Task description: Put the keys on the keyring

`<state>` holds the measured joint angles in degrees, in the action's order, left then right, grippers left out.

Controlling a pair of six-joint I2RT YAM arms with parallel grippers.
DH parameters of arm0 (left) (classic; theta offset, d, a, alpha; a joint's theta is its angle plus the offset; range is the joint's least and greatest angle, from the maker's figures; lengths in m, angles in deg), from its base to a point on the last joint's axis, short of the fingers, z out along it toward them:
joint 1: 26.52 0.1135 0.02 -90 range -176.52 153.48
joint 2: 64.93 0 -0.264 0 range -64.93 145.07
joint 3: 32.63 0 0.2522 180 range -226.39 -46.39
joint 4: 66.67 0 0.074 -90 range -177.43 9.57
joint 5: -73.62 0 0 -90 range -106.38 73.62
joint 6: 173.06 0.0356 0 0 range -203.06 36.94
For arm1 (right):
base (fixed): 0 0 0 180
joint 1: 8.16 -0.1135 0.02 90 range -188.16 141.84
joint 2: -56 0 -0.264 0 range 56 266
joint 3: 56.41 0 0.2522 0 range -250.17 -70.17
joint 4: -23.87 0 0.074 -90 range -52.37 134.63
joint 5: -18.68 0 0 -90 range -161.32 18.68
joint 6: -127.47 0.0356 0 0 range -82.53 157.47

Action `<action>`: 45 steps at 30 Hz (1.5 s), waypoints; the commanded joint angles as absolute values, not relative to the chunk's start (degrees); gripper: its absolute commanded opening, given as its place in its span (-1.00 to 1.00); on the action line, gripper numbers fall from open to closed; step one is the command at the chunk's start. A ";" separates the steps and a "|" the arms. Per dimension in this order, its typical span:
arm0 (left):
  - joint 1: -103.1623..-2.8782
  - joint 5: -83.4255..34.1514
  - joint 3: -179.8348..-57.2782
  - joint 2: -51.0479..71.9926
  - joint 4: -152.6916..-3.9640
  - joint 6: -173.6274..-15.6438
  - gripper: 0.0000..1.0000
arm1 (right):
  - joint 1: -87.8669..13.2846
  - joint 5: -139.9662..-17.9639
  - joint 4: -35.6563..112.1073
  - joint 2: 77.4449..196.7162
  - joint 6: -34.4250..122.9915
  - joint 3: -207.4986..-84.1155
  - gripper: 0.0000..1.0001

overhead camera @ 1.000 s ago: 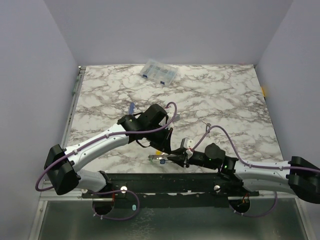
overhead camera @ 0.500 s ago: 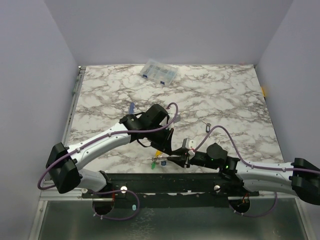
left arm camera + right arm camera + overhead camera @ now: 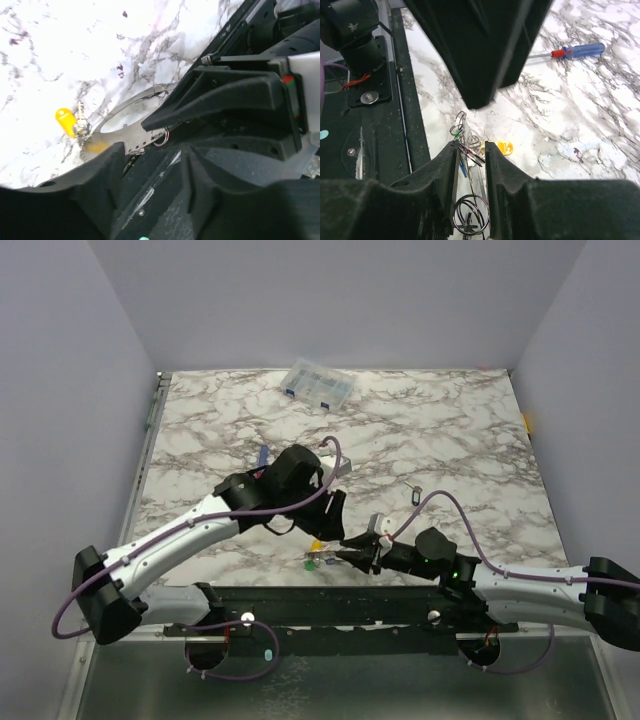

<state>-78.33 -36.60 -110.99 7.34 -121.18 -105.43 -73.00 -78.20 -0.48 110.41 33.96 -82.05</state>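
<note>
**Top view.** The left pincer (image 3: 335, 525) hangs just above and beyond the right pincer (image 3: 352, 558) at the near edge of the surface (image 3: 450, 440). The keyring (image 3: 322, 558) projects from the tip of the right pincer. The keys (image 3: 312, 562) are bunched at that tip, with green and yellow tags showing. Compared with a second ago, the left arm has swung away to its own side and the left pincer has lifted slightly off the bunch. A box (image 3: 318, 385) and a screwdriver (image 3: 263, 455) lie well beyond both pincers.

**Left wrist view.** The jaws of the left pincer stand apart and nothing is clamped between them. A second ago they were together. The keyring shows as a grey arc (image 3: 120, 106) just ahead of the fingertips. The yellow key (image 3: 66, 121) lies on the surface at the arc's far end, touching or nearly touching it. Whether it is threaded onto the keyring cannot be told here.

**Right wrist view.** The right pincer is clamped on the thin wire of the keyring, unchanged over the last second. Green, blue and yellow tags hang just ahead of its fingertips (image 3: 454, 147), with small split rings between the fingers. The left pincer looms directly ahead.

**Meaning.** The left pincer has probably just released a key at the keyring. That threading step looks finished or abandoned, and the next key needs fetching.
</note>
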 commanded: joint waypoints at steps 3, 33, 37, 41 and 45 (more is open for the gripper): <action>-78.18 -27.92 -105.02 -4.21 -116.55 -95.53 0.49 | -73.30 -73.16 -1.42 110.84 35.51 -81.74 -0.99; -78.64 -42.17 -79.11 -12.30 -84.31 -62.88 0.63 | -73.29 -69.83 0.48 110.10 39.05 -81.71 -0.99; -78.59 -43.18 -77.20 -8.95 -78.76 -64.35 0.62 | -73.31 -69.83 -0.30 110.22 39.23 -81.22 -0.99; -78.58 -44.20 -77.95 -3.21 -77.08 -64.48 0.53 | -73.30 -69.44 -0.05 110.16 39.28 -81.01 -0.99; -78.63 -45.85 -80.11 2.08 -76.72 -63.70 0.29 | -73.29 -68.68 -0.26 109.69 39.66 -80.57 -0.99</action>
